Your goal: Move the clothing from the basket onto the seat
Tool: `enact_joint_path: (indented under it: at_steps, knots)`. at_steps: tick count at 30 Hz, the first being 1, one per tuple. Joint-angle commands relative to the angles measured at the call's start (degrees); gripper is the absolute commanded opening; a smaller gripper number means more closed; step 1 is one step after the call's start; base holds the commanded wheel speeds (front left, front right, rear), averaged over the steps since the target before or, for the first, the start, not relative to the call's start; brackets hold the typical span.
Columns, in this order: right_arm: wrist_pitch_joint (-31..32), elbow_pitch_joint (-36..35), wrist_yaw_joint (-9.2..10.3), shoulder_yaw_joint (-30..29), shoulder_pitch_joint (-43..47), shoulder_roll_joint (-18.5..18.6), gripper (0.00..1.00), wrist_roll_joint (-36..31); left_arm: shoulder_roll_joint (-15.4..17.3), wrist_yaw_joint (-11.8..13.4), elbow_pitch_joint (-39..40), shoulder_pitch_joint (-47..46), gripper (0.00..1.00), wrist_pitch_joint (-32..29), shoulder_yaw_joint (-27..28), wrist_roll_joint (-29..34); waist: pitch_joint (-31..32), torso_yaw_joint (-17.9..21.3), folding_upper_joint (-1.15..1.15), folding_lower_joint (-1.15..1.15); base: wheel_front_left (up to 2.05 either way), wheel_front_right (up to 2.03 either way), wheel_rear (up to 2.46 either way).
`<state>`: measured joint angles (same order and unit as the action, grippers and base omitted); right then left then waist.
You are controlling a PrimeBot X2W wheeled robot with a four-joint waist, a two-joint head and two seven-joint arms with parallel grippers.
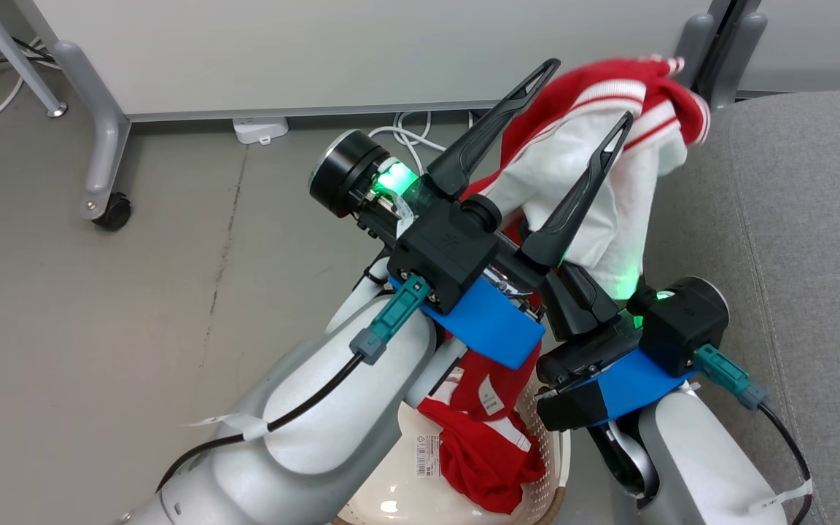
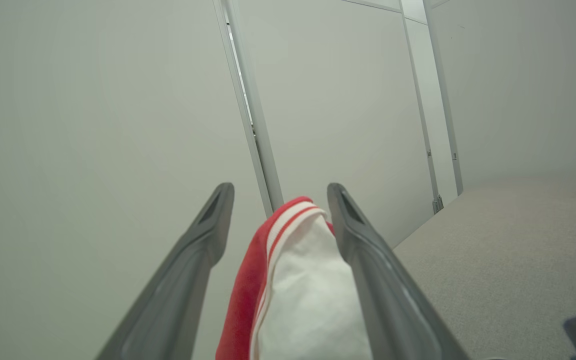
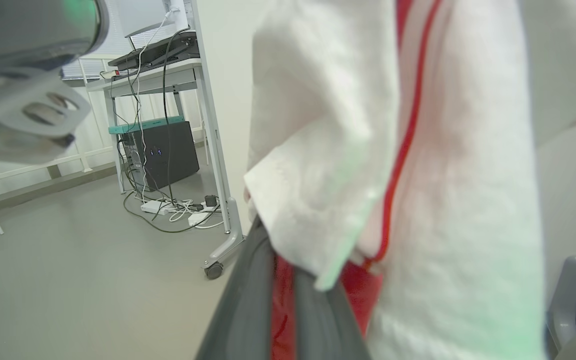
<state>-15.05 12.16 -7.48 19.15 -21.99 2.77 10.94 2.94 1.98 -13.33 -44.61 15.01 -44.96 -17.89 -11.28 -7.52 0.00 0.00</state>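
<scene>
One red garment with white lining and stripes (image 1: 595,153) hangs raised over the edge of the grey seat (image 1: 799,233). My right gripper (image 1: 579,295) is shut on its lower red part; in the right wrist view red cloth sits pinched between the fingers (image 3: 248,310), and white cloth (image 3: 418,175) drapes close over the camera. My left gripper (image 1: 586,95) stands open in front of the garment, whose fold (image 2: 293,270) rises between its spread fingers (image 2: 368,265). A second red garment (image 1: 489,452) lies in the cream basket (image 1: 383,488) below my arms.
A white partition on grey legs with a caster (image 1: 110,211) stands behind, with a power strip and cables (image 1: 259,131) at its foot. A desk with a dark computer (image 3: 160,155) and floor cables (image 3: 178,207) is off to one side. Bare grey floor (image 1: 135,328) lies left.
</scene>
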Motion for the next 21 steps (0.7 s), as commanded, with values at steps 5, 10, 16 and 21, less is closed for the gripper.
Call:
enact_joint_path:
  at_steps: [5,10,16,21]
  knots:
    - [-0.20,-0.62,-0.03,0.24,0.10,0.21,0.00,0.31,-0.08,0.22,-0.09,-0.62,1.00,0.25,0.10,0.29,0.07,0.04,0.00,0.00,0.00,0.00,0.00]
    - [-0.20,-0.90,-0.03,-0.04,0.24,0.21,0.00,0.26,-0.08,0.28,-0.21,-0.65,1.00,0.25,0.39,0.44,0.00,0.18,0.00,0.00,0.00,0.00,0.00]
    - [-0.20,-1.27,-0.03,-0.40,0.55,0.21,0.00,-0.19,-0.08,-0.14,-0.70,-0.22,1.00,0.21,0.62,0.71,-0.24,0.80,0.00,0.00,0.00,0.00,0.00]
    - [-0.20,-1.94,-0.03,-1.09,0.91,0.21,0.00,-0.95,0.29,-0.78,-1.65,0.33,1.00,0.21,0.36,0.99,-0.98,2.21,0.00,0.00,0.00,0.00,0.00]
